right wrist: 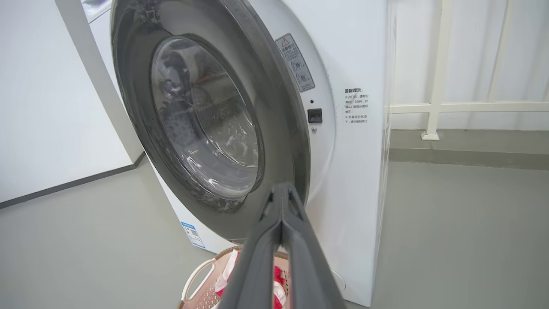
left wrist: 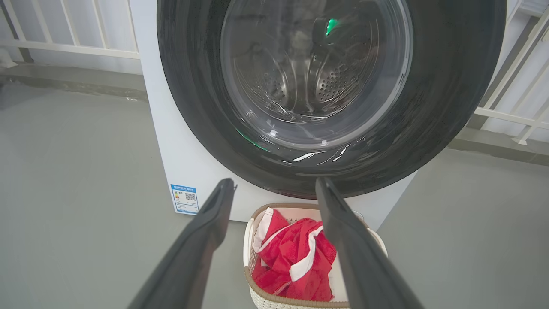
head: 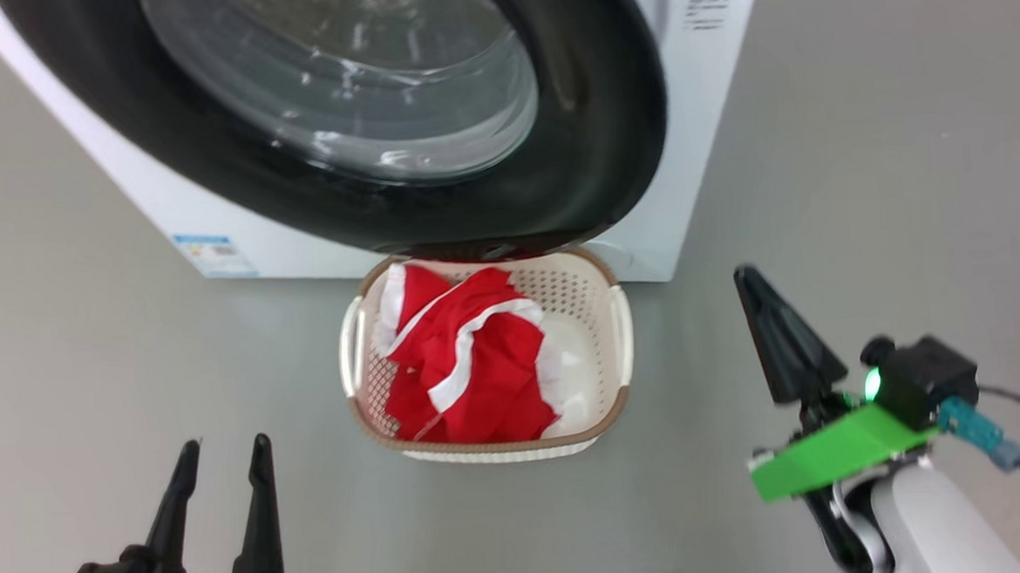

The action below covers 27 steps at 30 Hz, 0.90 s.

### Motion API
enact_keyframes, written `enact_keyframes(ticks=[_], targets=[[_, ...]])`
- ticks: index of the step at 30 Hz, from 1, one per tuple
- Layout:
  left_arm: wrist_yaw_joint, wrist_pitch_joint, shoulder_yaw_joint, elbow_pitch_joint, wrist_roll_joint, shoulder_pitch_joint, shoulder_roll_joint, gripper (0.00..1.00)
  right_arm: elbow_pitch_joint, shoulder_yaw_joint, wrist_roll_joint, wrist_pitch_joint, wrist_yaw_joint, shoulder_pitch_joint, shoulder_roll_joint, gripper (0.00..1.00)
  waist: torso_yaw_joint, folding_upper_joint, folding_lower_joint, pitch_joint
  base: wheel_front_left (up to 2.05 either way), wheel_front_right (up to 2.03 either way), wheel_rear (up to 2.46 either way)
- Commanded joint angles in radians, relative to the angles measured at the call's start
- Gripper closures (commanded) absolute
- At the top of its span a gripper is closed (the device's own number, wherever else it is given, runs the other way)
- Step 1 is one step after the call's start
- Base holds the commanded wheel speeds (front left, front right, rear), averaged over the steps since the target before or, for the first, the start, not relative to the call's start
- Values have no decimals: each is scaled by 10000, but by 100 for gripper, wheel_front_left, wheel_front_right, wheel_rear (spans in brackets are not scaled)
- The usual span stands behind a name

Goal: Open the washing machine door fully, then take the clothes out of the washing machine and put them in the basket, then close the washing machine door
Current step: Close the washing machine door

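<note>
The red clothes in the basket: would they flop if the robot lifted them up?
Probably floppy: the clothes lie crumpled in soft folds, so they would likely droop when lifted. They look light, a thin heap smaller than the basket. Being soft cloth, they should not roll or break.

The washing machine door overhangs the far rim of the basket — nearer side (and surrounding floor) open.
</note>
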Motion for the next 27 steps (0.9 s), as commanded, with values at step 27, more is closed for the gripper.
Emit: enact_keyframes(ticks=[27], targets=[[-52,-91,-1096,78,-1155,-2104,27,0,589,-856,-615,-63,73,-4098,-68,100,2300,0,-1,2873,0,0,0]])
